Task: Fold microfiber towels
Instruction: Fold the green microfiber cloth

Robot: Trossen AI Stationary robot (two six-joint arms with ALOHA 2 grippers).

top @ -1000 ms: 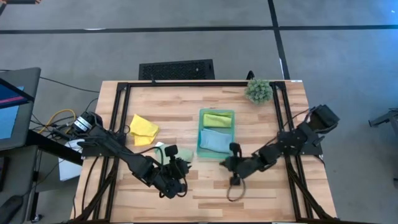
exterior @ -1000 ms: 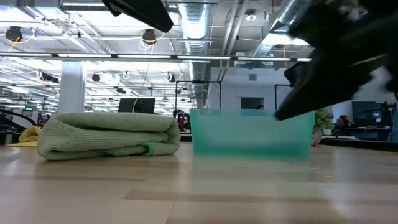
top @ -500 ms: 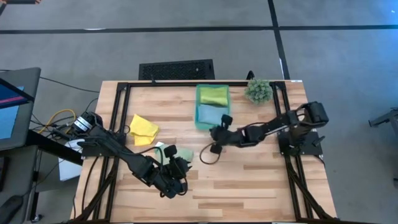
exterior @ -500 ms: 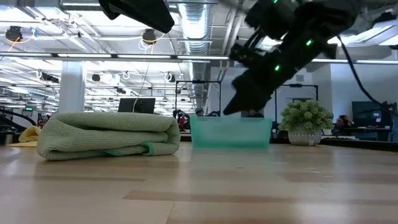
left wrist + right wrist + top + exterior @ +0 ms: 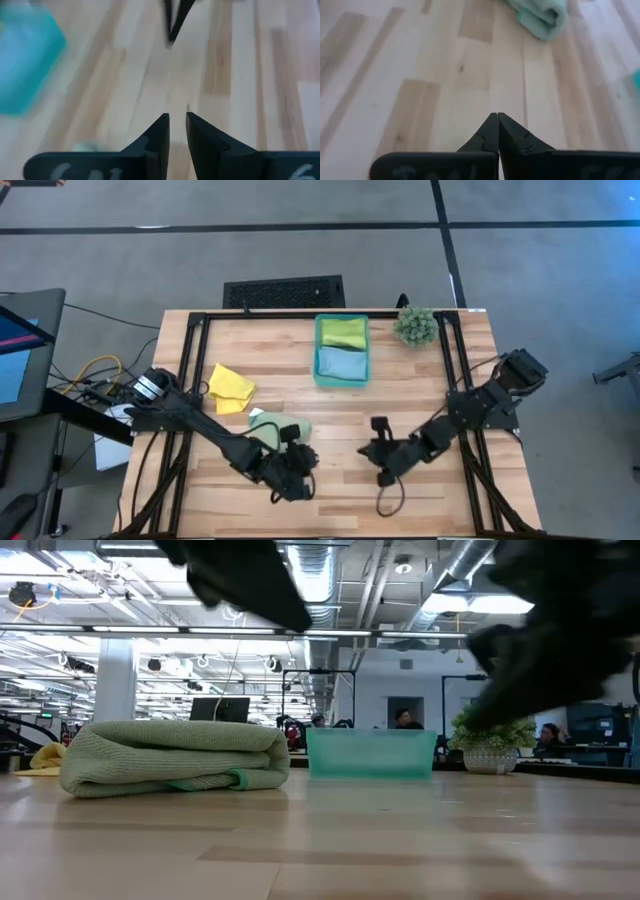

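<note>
Two folded in the translucent teal plastic bin (image 5: 341, 366) by the worktop's far edge: lime green towel (image 5: 343, 333), light blue towel (image 5: 341, 363); pale green towel (image 5: 277, 426) rolled mid-worktop, crumpled yellow towel (image 5: 229, 387) left; left end effector (image 5: 177, 131) slightly apart, right end effector (image 5: 497, 131) together, both empty.

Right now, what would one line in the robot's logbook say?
bin: holds lime and blue towels | pale green towel: folded, on table | yellow towel: unfolded | right fingers: shut, empty | left fingers: slightly apart, empty
</note>
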